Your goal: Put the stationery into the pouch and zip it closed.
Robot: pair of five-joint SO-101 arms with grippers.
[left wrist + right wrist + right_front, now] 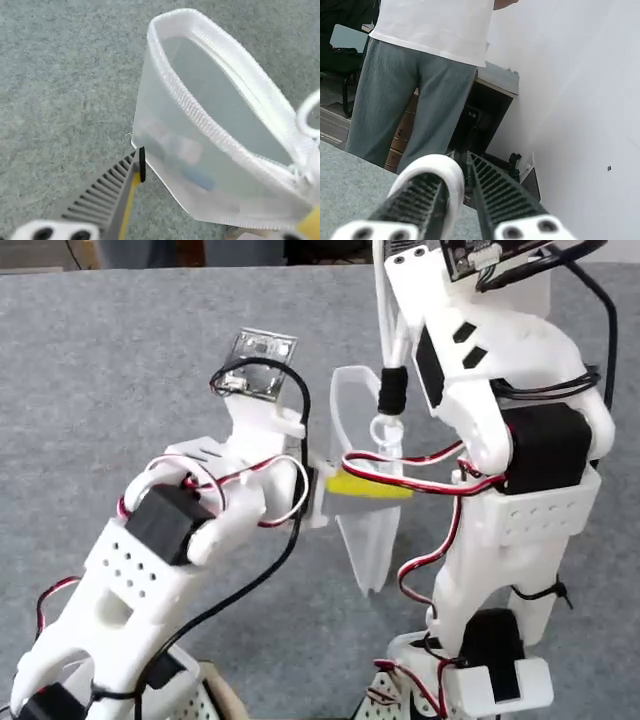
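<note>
Pouch (365, 530) of translucent white plastic is seen at the middle of the high view, with its mouth turned toward the top of the frame and its narrow end toward the bottom. Beneath it the grey table (120, 360) is spread across the whole frame. The pouch is between the open fingers of the left gripper (350, 490), whose arm comes in from the lower left of the high view. 1 finger, wrapped in yellow tape, is laid across the pouch's wall, and in the left wrist view a ribbed finger (117, 192) lies against the outside of that wall. The zipper (185, 107) is undone and the mouth is spread wide. Blurred items (192, 162) can be made out through the wall, low inside the pouch, 1 of them blue; what they are cannot be told. A white ring (385, 430) is seen at the mouth, in the upper middle of the high view, just under a short black piece (392, 390). The right arm (510, 440) is placed at the right of that frame. The right gripper (466, 162) has its 2 fingers close together at the tips, with a thin slit between them; whether anything is pinched there cannot be told.
</note>
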